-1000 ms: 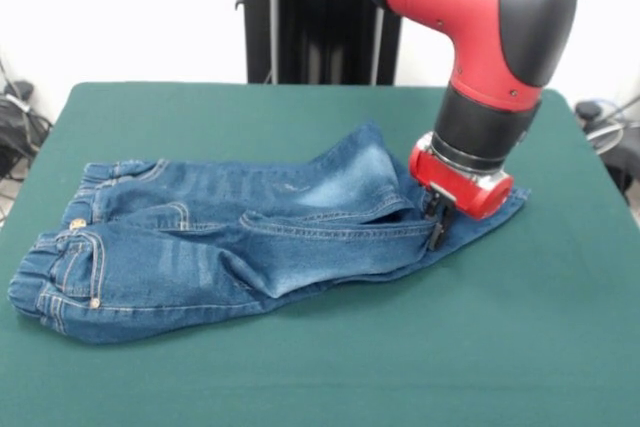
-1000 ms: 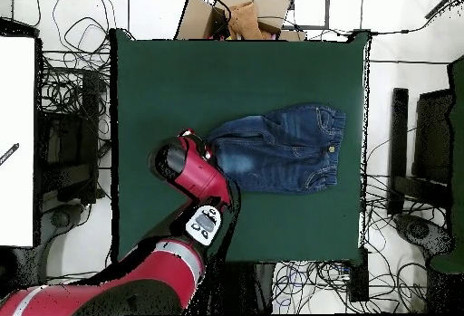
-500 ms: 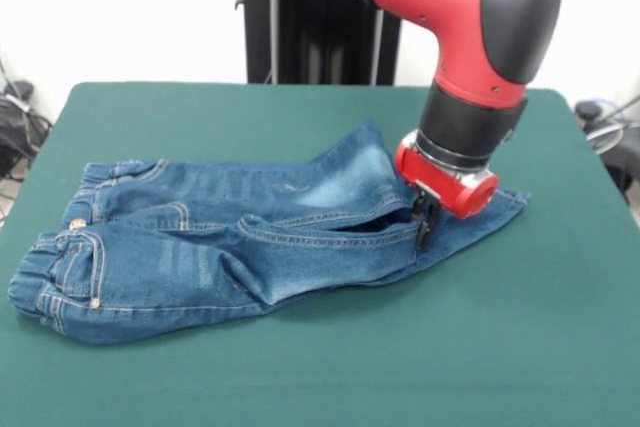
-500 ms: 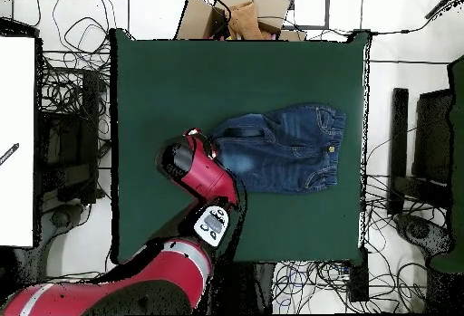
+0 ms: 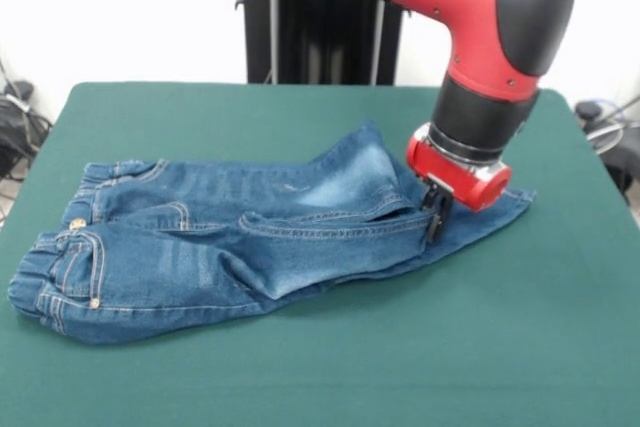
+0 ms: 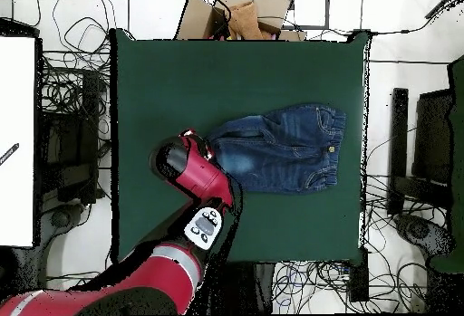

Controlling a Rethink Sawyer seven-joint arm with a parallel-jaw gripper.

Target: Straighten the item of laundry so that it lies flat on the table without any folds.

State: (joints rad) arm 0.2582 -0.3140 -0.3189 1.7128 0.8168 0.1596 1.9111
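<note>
Most of the table [image 5: 300, 377] is bare green; the jeans [image 5: 230, 237] lie across its middle, legs overlapping and creased, so flattening remains; the gripper [image 5: 434, 222] pinches denim at the leg ends, its tips pressed together.

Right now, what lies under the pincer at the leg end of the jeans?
Under the pincer lies the jeans leg near its hem, on the green table. The arm's wrist covers the hem's far part and the denim behind it, so any fold there is hidden.
</note>
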